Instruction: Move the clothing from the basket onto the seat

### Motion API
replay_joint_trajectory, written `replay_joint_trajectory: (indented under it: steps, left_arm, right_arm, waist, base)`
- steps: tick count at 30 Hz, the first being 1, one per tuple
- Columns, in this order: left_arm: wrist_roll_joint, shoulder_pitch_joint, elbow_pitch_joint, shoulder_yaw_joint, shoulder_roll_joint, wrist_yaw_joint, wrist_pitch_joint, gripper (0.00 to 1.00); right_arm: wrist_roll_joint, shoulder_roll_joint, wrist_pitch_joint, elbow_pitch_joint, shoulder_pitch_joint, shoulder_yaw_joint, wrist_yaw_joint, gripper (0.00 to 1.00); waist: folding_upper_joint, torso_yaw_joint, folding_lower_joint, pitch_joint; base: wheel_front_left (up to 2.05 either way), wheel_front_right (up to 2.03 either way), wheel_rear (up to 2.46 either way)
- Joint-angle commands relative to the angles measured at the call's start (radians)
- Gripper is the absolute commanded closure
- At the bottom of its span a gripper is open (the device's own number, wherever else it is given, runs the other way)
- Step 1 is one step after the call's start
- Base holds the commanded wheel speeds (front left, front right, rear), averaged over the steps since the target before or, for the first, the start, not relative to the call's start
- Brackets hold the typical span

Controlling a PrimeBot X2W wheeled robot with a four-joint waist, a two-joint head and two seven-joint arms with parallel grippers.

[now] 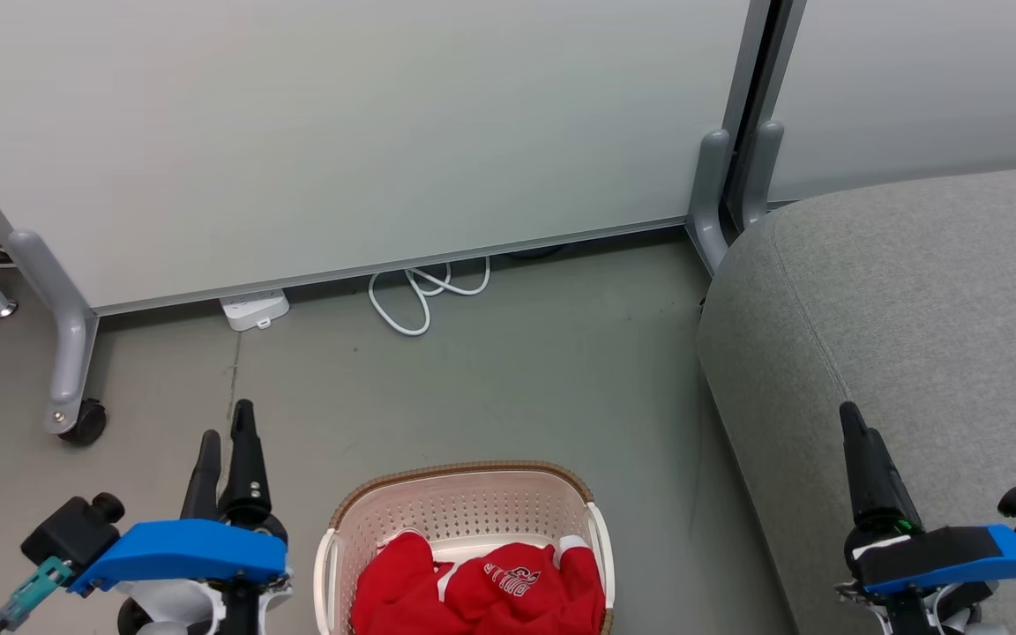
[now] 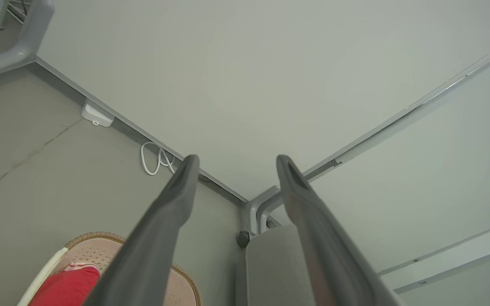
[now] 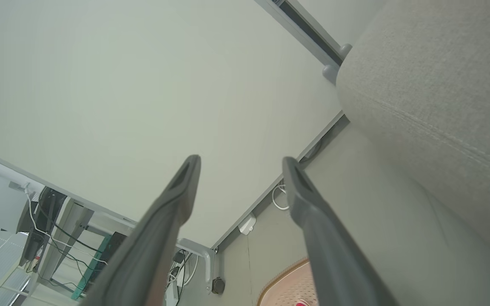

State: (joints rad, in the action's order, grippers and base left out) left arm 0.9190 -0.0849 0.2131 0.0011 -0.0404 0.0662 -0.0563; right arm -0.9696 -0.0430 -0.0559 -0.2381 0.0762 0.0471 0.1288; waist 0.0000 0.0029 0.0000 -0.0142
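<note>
Red clothing [image 1: 481, 586] with white trim and white lettering lies bunched inside the cream perforated basket [image 1: 464, 507], which stands on the floor at the bottom centre; a red corner [image 2: 64, 287] shows in the left wrist view. The grey seat [image 1: 914, 309] fills the right side, and its seam [image 3: 436, 131] shows in the right wrist view. My left gripper [image 1: 224, 432] hovers left of the basket, open and empty, its fingers [image 2: 177, 199] well apart. My right gripper [image 1: 852, 423] is over the seat's front part, open and empty, with spread fingers [image 3: 185, 187].
Pale partition panels [image 1: 340, 132] on grey feet with a castor [image 1: 80, 423] stand behind. A white power strip [image 1: 254, 309] and a looped white cable [image 1: 420, 295] lie at the panel's base. Grey floor [image 1: 517, 379] stretches between basket and panels.
</note>
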Motion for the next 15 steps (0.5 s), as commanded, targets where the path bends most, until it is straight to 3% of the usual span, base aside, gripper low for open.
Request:
replay_joint_trajectory:
  steps: [1, 15]
  left_arm:
    - [-0.06, -0.029, -0.01, -0.015, -0.008, -0.007, -0.014, 0.0]
    - [-0.265, -0.035, 0.01, -0.063, -0.011, -0.029, -0.055, 0.0]
  right_arm:
    - [0.051, -0.007, -0.013, 0.01, 0.022, -0.006, 0.001, 0.0]
    - [0.244, -0.007, -0.056, -0.008, 0.023, -0.023, 0.002, 0.0]
  waist:
    - [0.0, 0.001, 0.0, 0.0]
    - [0.0, 0.003, 0.0, 0.002]
  base:
    - [0.0, 0.0, 0.0]
    - [0.0, 0.0, 0.0]
